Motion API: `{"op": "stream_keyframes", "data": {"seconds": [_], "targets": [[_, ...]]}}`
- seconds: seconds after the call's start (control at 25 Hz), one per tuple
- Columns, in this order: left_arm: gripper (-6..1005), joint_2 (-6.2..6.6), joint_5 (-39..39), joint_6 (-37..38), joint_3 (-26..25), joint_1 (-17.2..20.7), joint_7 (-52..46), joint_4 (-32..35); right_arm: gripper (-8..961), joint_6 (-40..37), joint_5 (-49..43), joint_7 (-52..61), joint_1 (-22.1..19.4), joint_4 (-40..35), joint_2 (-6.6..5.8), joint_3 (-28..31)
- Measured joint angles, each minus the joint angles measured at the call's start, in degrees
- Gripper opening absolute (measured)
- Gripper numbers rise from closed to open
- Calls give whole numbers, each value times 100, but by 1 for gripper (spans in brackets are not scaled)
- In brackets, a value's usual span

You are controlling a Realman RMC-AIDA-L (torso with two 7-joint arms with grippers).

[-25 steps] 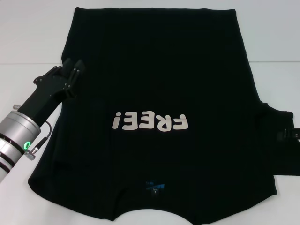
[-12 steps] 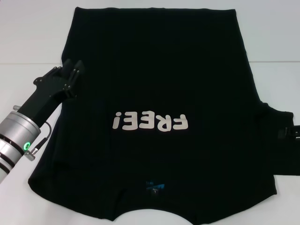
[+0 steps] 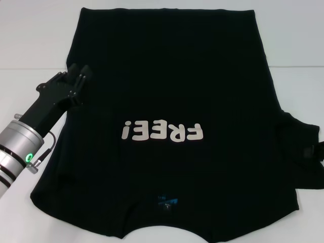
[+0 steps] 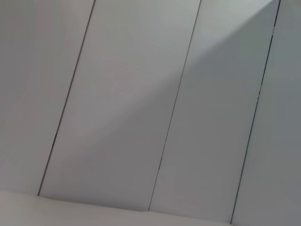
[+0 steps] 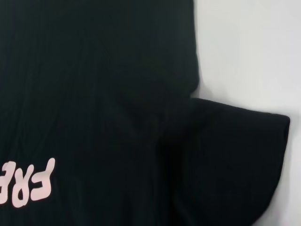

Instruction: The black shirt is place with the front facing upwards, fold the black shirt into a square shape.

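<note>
Item: large plain black cotton T-shirt [image 3: 172,91] with white "FREE!" print, lying face-up, covering most of the white surface [image 3: 30,35], collar toward the near edge. Likely light, limp, prone to wrinkling; best pinched at sleeve or hem edges. Left gripper [image 3: 76,76] is resting at the shirt's left side edge, fingers partly open. Right gripper is barely showing beside the right sleeve; state cannot be told.

White "FREE!" print [image 3: 162,131] on the black shirt [image 3: 167,66].
</note>
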Motion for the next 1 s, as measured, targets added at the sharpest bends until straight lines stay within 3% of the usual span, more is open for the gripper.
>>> {"op": "stream_keyframes", "data": {"seconds": [0.44, 0.64, 0.84, 1.0], "targets": [[305, 0, -6, 24, 0, 15, -14, 0, 70, -3, 0, 0, -28, -9, -38, 52], [305, 0, -9, 50, 0, 25, -25, 0, 2, -1, 0, 0, -43, -1, -38, 36], [305, -8, -9, 51, 1, 24, -27, -6, 3, -8, 33, 0, -151, -51, -73, 108], [305, -9, -9, 51, -1, 22, -28, -8, 3, -155, 542, -93, -410, -71, -245, 180]]}}
